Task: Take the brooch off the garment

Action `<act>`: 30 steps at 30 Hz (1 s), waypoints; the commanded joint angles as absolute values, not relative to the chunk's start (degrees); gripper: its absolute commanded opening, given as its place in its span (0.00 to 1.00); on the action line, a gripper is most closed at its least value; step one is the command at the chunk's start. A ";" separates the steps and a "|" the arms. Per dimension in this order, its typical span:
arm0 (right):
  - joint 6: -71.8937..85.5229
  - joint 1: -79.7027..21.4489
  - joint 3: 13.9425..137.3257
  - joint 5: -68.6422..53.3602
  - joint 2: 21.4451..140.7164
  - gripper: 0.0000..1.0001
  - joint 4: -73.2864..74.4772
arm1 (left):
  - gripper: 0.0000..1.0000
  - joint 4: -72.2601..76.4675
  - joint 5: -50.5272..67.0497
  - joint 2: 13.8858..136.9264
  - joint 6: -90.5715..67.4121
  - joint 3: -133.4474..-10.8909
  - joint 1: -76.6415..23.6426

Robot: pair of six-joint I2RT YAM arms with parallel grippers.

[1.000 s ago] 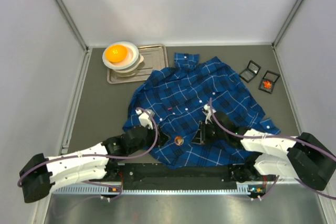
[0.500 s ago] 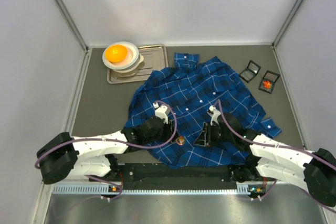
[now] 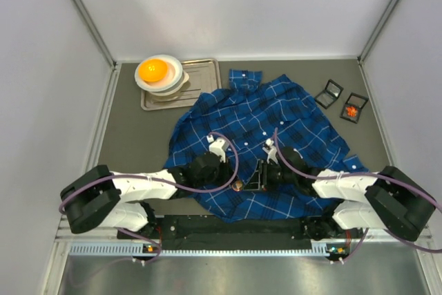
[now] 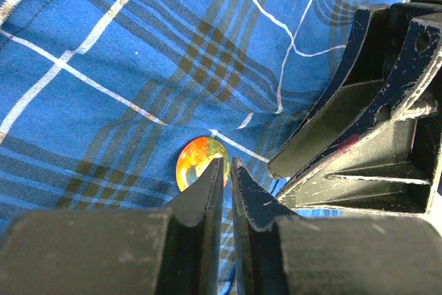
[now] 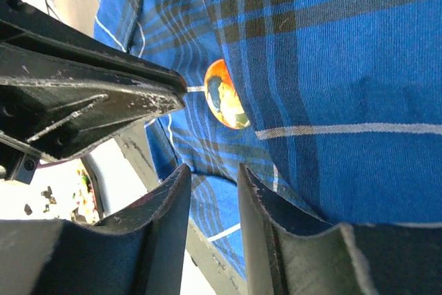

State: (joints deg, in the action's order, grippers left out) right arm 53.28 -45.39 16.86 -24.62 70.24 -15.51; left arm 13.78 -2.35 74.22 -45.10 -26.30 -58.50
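The brooch, a small round orange-and-green pin, sat on the garment close to its near hem, with the shirt spread across the middle of the table. My left gripper showed its jaws almost together, a thin slit between them and the tips at the brooch's edge. I couldn't tell whether they pinched it. My right gripper stood just beside, jaws apart and holding nothing. At the far left lay a tray with bowls, and at the far right two small black cases.
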 commanded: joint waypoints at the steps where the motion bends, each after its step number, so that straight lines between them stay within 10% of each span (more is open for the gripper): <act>1: 55.63 -45.88 16.17 -25.40 72.33 0.33 -22.76 | 0.13 18.64 -0.35 76.11 -46.05 -25.49 -58.36; 30: 57.04 -47.02 20.12 -21.62 83.05 0.36 -26.80 | 0.10 20.74 -2.90 78.75 -47.29 -20.31 -56.87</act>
